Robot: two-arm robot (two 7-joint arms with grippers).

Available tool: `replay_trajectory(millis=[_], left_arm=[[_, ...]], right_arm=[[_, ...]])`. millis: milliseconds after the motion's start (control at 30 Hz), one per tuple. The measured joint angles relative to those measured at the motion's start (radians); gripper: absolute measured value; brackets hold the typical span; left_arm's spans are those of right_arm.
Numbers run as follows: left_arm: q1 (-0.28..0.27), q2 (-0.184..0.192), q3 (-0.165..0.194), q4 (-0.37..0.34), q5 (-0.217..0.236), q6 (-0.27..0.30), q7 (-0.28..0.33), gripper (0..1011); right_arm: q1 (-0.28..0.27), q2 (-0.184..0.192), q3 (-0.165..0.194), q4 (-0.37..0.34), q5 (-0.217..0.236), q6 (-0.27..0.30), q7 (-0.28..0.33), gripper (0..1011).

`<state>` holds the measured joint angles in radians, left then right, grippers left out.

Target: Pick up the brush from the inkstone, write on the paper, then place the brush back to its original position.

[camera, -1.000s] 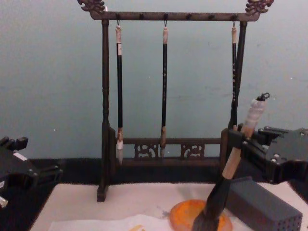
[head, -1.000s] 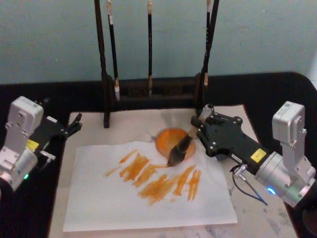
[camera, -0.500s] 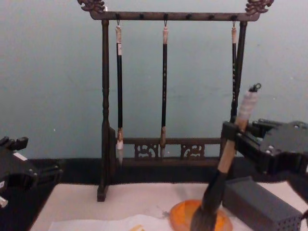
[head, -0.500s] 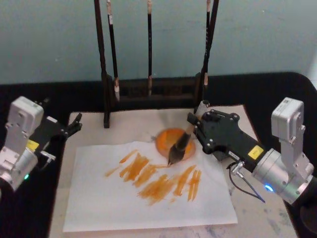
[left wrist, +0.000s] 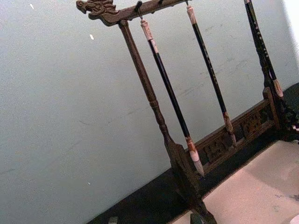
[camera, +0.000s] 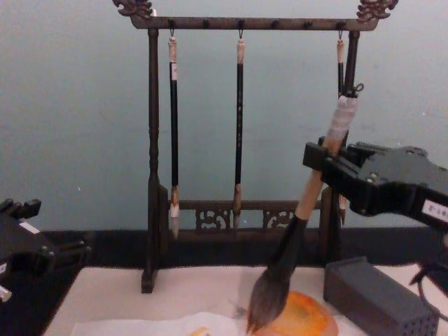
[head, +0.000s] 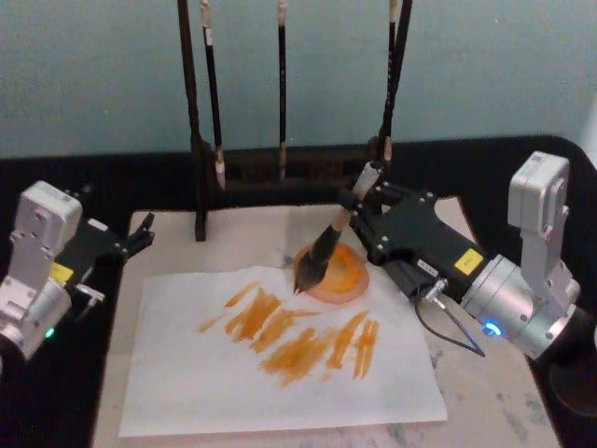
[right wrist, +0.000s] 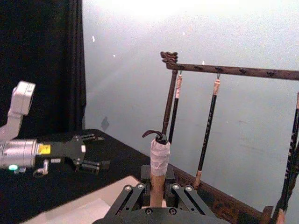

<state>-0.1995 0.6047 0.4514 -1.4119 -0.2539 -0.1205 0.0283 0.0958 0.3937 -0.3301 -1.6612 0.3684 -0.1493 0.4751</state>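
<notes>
My right gripper (head: pixel 354 209) is shut on the tan handle of the brush (head: pixel 322 250). The brush is tilted, its white-wrapped end up toward the rack. Its bushy bristles (camera: pixel 264 302) hang just above the left rim of the round orange inkstone (head: pixel 340 273). In the right wrist view the wrapped end of the brush (right wrist: pixel 159 158) rises between the jaws of the right gripper (right wrist: pixel 157 187). The white paper (head: pixel 280 378) lies in front of the dish and carries several orange strokes. My left gripper (head: pixel 133 239) is parked at the table's left, open and holding nothing.
A dark wooden rack (camera: pixel 238 24) with three thin hanging brushes stands behind the dish. A grey perforated block (camera: pixel 374 297) sits right of the inkstone, under my right arm. An off-white felt mat (head: pixel 242 233) lies beneath the paper on the black table.
My right gripper has risen and moved left toward the rack with the brush. The bristles have lifted from the dish's near edge to above its left rim. The left arm has not moved.
</notes>
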Motion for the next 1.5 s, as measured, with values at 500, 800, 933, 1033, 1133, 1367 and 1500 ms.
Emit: replay_trajectory(millis=[500,800,933,1033,1133,1367,1500], left_arm=[[0.000,0.000,0.000,0.000,0.000,0.000,0.000,1001],[0.000,0.000,0.000,0.000,0.000,0.000,0.000,1001],[0.000,0.000,0.000,0.000,0.000,0.000,0.000,1001],[0.000,0.000,0.000,0.000,0.000,0.000,0.000,1001],[0.000,0.000,0.000,0.000,0.000,0.000,0.000,1001],[0.000,0.000,0.000,0.000,0.000,0.000,0.000,1001],[0.000,0.000,0.000,0.000,0.000,0.000,0.000,1001]], right_arm=[[0.139,-0.052,0.033,0.165,0.273,0.206,0.038,173],[0.178,-0.064,0.065,0.244,0.382,0.283,0.014,173],[0.190,-0.067,0.073,0.278,0.418,0.305,0.002,173],[0.199,-0.069,0.077,0.302,0.443,0.321,-0.003,173],[0.208,-0.072,0.079,0.325,0.467,0.334,-0.009,173],[0.233,-0.084,0.088,0.384,0.523,0.364,-0.027,173],[0.246,-0.089,0.094,0.411,0.550,0.378,-0.039,173]])
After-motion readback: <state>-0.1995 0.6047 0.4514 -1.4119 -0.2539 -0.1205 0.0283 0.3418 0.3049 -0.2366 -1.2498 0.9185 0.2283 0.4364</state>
